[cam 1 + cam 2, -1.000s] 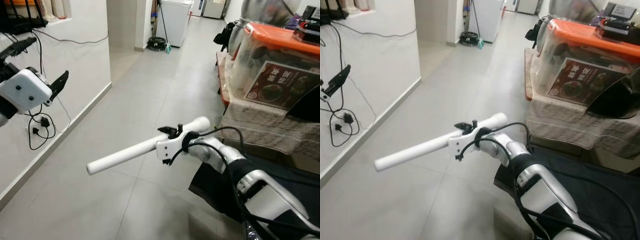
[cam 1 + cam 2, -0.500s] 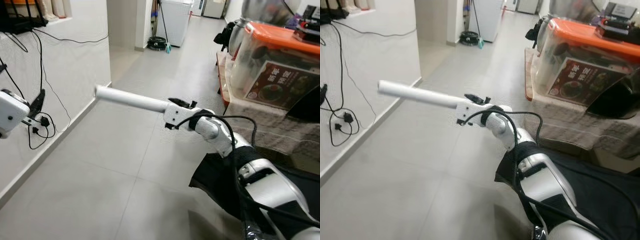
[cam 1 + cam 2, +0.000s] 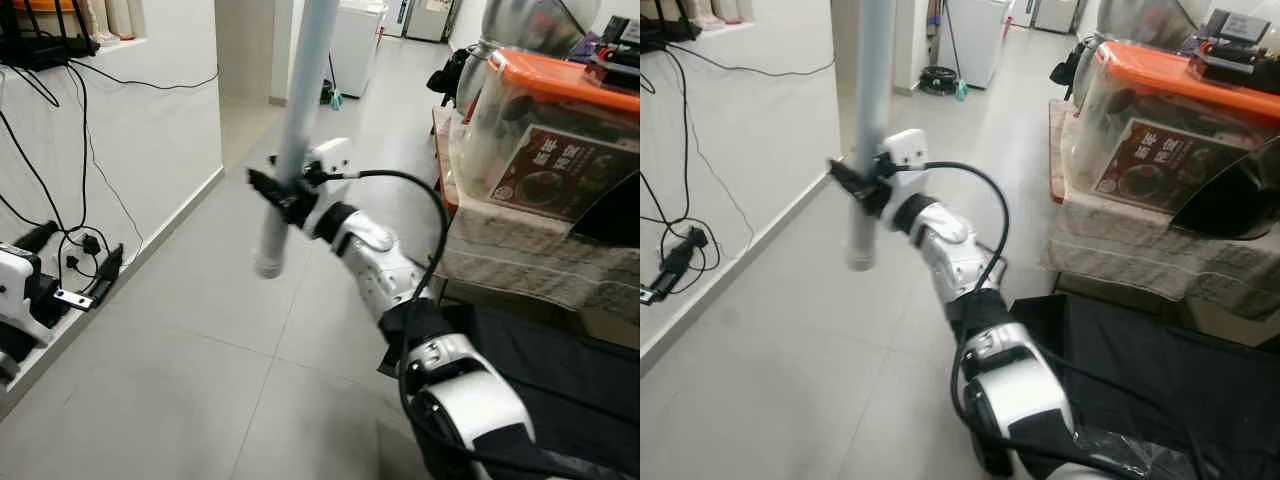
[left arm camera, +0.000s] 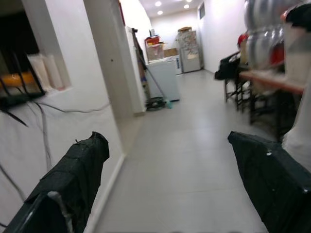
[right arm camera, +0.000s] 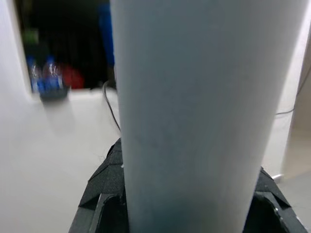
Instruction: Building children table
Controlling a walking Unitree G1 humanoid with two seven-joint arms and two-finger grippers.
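Down low by the white wall (image 3: 150, 130), the left gripper (image 3: 80, 285) hangs near the skirting, just below the black cables (image 3: 60, 200) trailing down that wall. From its own wrist camera its two black fingers (image 4: 68, 184) stand wide apart with nothing between them, pointing along the corridor.

Further out from the wall, over the grey tiled floor (image 3: 200, 380), the right gripper (image 3: 285, 195) is clamped round a white table leg (image 3: 290, 130). The leg stands nearly upright, its lower end hanging free above the tiles and its upper part running out of sight at the top. The silver right arm (image 3: 375, 265) reaches up and across toward the wall to hold it, a black cable looping over the forearm. In the right wrist view the leg (image 5: 194, 111) sits squarely between the black fingers (image 5: 104, 189).

Well away from the wall stands a clear storage box with an orange lid (image 3: 560, 130) on a cloth-covered surface.
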